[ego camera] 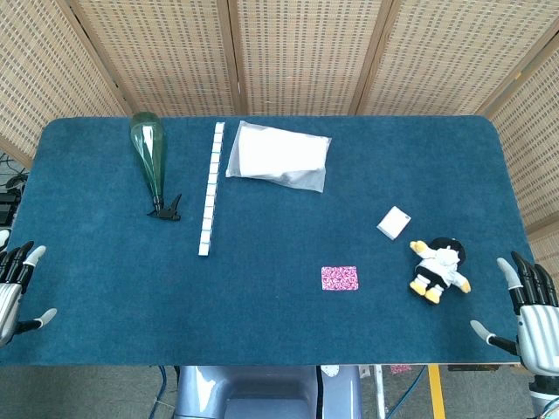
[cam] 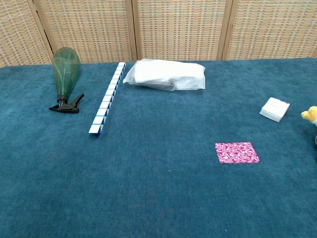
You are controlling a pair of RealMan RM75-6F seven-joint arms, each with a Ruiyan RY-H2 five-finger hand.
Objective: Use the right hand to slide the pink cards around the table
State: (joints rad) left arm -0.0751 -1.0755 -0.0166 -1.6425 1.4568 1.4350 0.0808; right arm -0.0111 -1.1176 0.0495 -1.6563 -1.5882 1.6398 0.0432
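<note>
The pink patterned cards (ego camera: 340,278) lie flat in a small stack on the blue table, right of centre near the front; the chest view shows the same cards (cam: 237,152) among other things on the cloth. My right hand (ego camera: 529,312) hovers at the table's right front corner, open, fingers spread, well to the right of the cards. At the left front edge my left hand (ego camera: 16,288) is open too, holding nothing. Neither hand appears in the chest view.
A plush toy (ego camera: 439,269) lies between the cards and my right hand. A small white box (ego camera: 394,223) sits behind it. Further back are a white plastic bag (ego camera: 279,155), a blue-white segmented strip (ego camera: 210,188) and a green spray bottle (ego camera: 150,157) lying on its side.
</note>
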